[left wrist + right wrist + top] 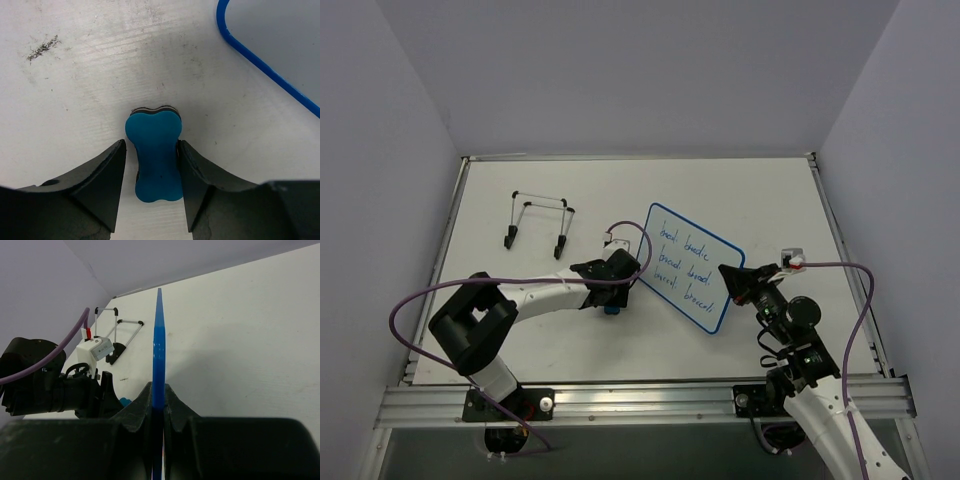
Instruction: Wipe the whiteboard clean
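Mid-table, over the white table (pixel 770 195): whiteboard (pixel 692 268), blue-rimmed, turned askew to the table edges, with three lines of blue handwriting on its face. At the whiteboard's right-hand corner the right gripper (pixel 158 390) is closed on the rim. From the right wrist the board shows edge-on, a thin blue strip pinched between both fingers. Just left of the whiteboard, the left gripper (pixel 151 143) points down, jaws straddling the eraser (pixel 154 162). The fingers sit very close to its sides; they do not press it yet. Silver-grey rod stand (pixel 538 222): well left of the whiteboard, toward the far side, standing free. The eraser is blue, bone-shaped, flat on the table, near the whiteboard's rim but apart from it.
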You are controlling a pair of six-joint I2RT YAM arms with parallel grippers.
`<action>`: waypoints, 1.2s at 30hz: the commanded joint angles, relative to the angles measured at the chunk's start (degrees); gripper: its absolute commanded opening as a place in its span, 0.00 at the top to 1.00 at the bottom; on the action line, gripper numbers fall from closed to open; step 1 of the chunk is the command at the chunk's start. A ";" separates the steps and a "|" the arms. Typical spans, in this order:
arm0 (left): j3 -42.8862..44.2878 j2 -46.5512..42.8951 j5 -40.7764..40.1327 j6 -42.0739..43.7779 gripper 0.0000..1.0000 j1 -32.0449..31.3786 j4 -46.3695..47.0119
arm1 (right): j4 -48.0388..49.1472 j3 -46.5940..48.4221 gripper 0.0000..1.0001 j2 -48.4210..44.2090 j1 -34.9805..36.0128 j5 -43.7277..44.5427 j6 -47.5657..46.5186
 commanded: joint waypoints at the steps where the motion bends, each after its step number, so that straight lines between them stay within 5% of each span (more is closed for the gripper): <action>1: 2.01 -0.41 -0.28 0.46 0.46 0.28 2.27 | -0.69 0.90 1.00 0.93 0.76 -0.44 -1.65; 4: 1.74 0.12 -0.10 0.46 0.56 0.28 2.27 | -1.22 1.07 1.00 0.75 0.85 -0.27 -1.65; 7: 1.21 0.20 -0.10 0.29 0.77 0.28 2.10 | -1.48 1.16 1.00 0.49 0.77 -0.09 -1.57; 14: 0.07 -10.67 -2.39 0.11 0.97 -0.68 0.08 | -1.04 1.42 1.00 1.72 0.94 -0.71 -1.30; 23: -7.91 -35.55 2.09 5.90 0.98 -3.06 12.72 | -2.54 2.83 1.00 1.46 1.29 0.35 -1.30; 36: -16.27 -32.15 8.95 13.91 0.98 -4.29 52.87 | -4.38 4.85 1.00 1.63 1.56 -2.11 -0.87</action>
